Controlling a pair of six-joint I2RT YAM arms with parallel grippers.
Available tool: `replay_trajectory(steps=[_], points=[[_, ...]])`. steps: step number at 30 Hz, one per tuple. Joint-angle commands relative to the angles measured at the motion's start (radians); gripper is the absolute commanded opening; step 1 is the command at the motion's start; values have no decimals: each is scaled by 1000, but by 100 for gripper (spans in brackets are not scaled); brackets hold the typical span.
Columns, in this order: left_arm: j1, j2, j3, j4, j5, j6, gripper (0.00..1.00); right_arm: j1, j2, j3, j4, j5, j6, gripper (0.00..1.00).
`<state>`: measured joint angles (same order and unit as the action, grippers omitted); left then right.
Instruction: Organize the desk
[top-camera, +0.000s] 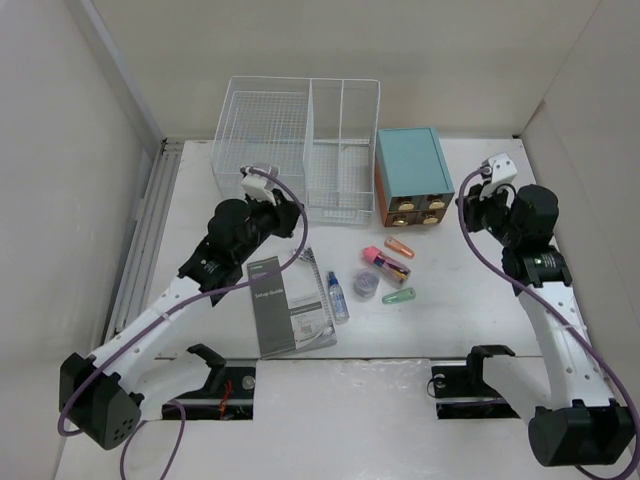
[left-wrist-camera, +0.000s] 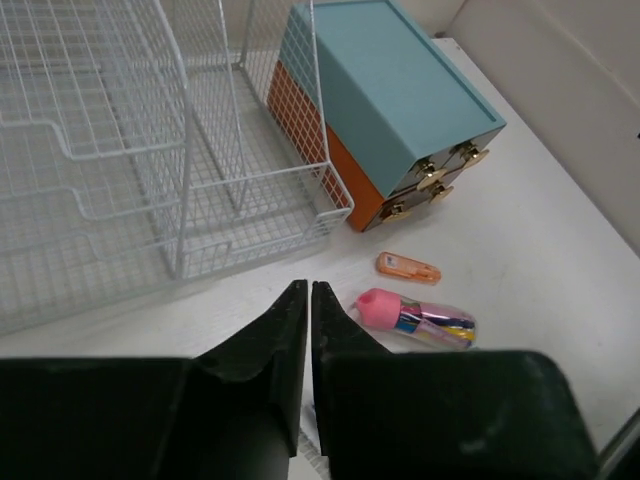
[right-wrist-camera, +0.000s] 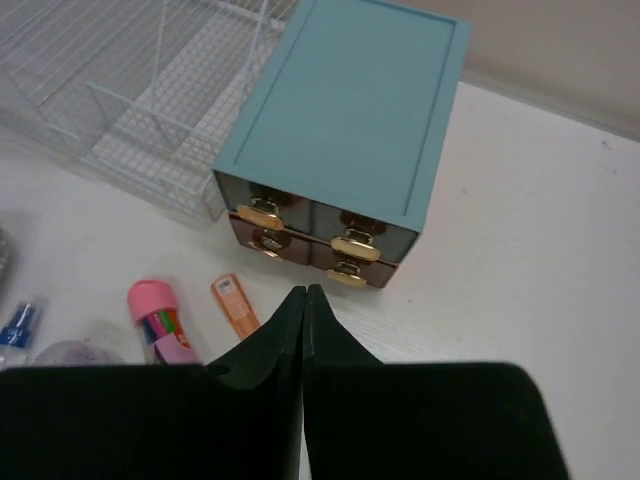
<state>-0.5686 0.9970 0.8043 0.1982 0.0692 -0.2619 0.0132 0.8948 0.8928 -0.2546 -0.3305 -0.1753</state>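
- Two end effectors, both holding nothing: the left end effector (left-wrist-camera: 309, 290) was still closing, nearly shut, and the right end effector (right-wrist-camera: 304, 292) had jaws pressed together with nothing between.
- Left hovered just in front of the wire basket (top-camera: 312, 150), nose toward the pink-capped pen tube (left-wrist-camera: 420, 318). Probably staged for a first pick.
- Right hung facing the shut drawers of the teal-topped drawer box (right-wrist-camera: 345, 110), in line with the gold pulls (right-wrist-camera: 355, 243). Looked like prep to open one.
- Loose items lay mid-tabletop (top-camera: 450, 290) between the arms: booklet (top-camera: 283, 305), spray bottle (top-camera: 338, 297), orange clip (top-camera: 399, 246), green clip (top-camera: 399, 296).
- Basket and drawer box sat side by side at the far edge as storage, with nothing visible in the basket. Sorting looked unstarted.
- Tabletop spanned the whole cell under everything, with pale panels around it.
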Motion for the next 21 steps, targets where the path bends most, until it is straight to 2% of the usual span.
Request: replay_trajectory(steps=[1, 2, 3, 4, 5, 6, 7, 9, 11, 15, 17, 19, 21], points=[[-31, -6, -13, 38, -55, -29, 0, -4, 1, 18, 9, -132, -20, 0], [-74, -6, -13, 8, -89, -30, 0, -4, 1, 6, 21, -155, -20, 18], [-101, -6, -1, -12, -174, -63, 0, -4, 1, -11, 38, -236, -20, 59], [-125, -6, -1, -37, -213, -89, 9, -4, 1, -11, 66, -289, -20, 100], [-151, -6, -1, -83, -244, -150, 46, -4, 27, -24, 77, -339, -20, 100], [-151, -6, -1, -104, -255, -151, 58, -4, 47, -25, 77, -399, -20, 100], [-151, -15, -25, -126, -272, -233, 63, -4, 76, -25, 86, -512, -20, 100], [-160, -58, -69, -172, -316, -318, 71, 31, 148, 1, 86, -591, -10, 100], [-160, -109, -157, -172, -405, -432, 75, 91, 283, 38, 86, -665, -10, 100], [-169, -296, -293, -232, -528, -606, 76, 232, 502, 121, 86, -665, -10, 100], [-169, -437, -373, -264, -577, -709, 76, 301, 596, 167, 86, -627, -23, 100], [-178, -545, -419, -279, -598, -731, 73, 405, 648, 196, 97, -530, -3, 93], [-178, -580, -441, -309, -647, -763, 71, 468, 729, 253, 107, -423, 23, 93]])
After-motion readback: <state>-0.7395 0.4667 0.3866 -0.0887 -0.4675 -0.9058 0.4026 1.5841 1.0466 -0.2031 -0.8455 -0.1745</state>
